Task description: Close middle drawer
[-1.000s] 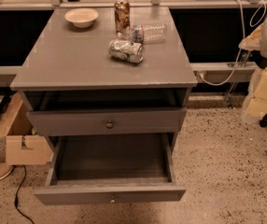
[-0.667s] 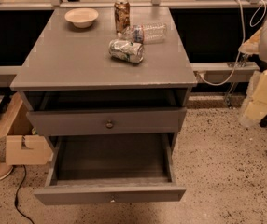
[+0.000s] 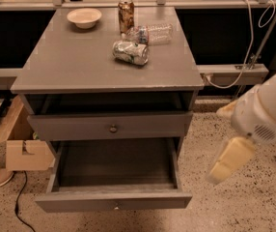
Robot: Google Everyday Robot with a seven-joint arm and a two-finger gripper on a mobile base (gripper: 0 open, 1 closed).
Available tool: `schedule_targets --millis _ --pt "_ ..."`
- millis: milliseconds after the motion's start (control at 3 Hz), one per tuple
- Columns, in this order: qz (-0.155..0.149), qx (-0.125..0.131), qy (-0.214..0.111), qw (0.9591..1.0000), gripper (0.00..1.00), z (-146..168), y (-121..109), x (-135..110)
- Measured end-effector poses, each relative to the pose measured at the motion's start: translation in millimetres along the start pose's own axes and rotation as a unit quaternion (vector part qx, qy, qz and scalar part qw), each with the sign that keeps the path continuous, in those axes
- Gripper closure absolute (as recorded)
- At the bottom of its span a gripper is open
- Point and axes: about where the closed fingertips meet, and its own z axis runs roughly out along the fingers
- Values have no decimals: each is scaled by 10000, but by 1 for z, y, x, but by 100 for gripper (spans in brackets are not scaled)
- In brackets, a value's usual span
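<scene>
The middle drawer (image 3: 114, 201) is pulled far out of the grey cabinet, and its empty inside shows. Its flat front has a small pale knob (image 3: 116, 207). Above it is the taller drawer front with a darker knob (image 3: 113, 128), standing slightly out with a dark gap over it. The lowest drawer is out of view. My white arm (image 3: 266, 111) comes in from the right. Its cream-coloured gripper (image 3: 229, 159) hangs in the air to the right of the open drawer, at the height of the drawer's side, touching nothing.
On the cabinet top (image 3: 70, 66) are a pale bowl (image 3: 84, 17), an upright can (image 3: 126, 15), a lying plastic bottle (image 3: 150, 34) and a crushed can (image 3: 130, 52). A cardboard box (image 3: 24, 151) stands at the left. A cable and rail run at the right, over speckled floor.
My arm and gripper have moved down and to the left, closer to the cabinet's right side. The drawers and the things on top have not moved.
</scene>
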Motion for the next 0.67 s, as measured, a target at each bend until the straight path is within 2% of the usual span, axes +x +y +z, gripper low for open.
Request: schedule_targets --millis 333,667 --pt "399 -349 -389 9978 0 63 32 11" --pt "398 -348 -389 9978 0 63 32 11"
